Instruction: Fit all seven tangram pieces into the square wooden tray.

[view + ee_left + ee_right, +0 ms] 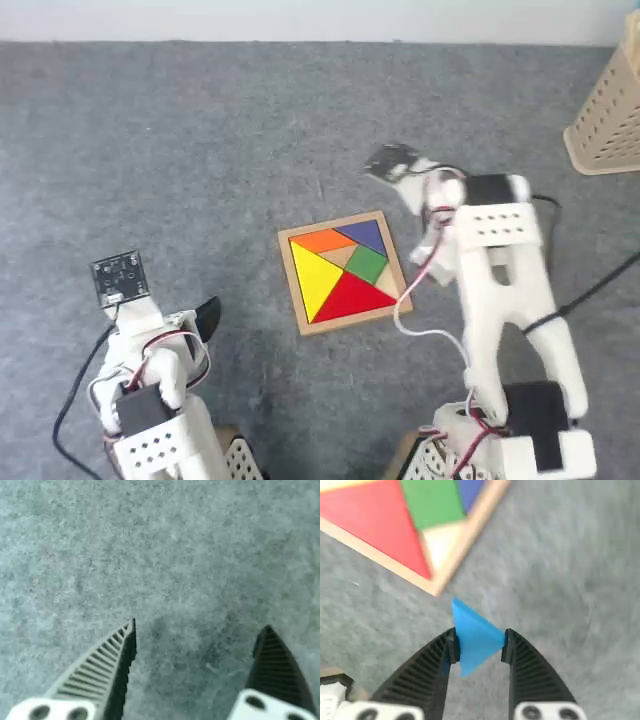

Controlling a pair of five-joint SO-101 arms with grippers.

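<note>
Light-blue triangle (472,645) pinched in my right gripper (479,639), just off the tray's corner.
Both fingers clamp its sides above the grey mat, near the square wooden tray (464,544), where a bare slot sits beside the green square (432,502). My left gripper (200,626) hangs spread wide over the mat.

The tray (471,530) runs off the right wrist view's edge

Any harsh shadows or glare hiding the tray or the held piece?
High view: even light, no glare on the tray, a soft shadow on the carpet beside it. Right wrist view: the triangle in the right tool is evenly lit. Left wrist view: a faint dark patch under the open left tool.
</note>
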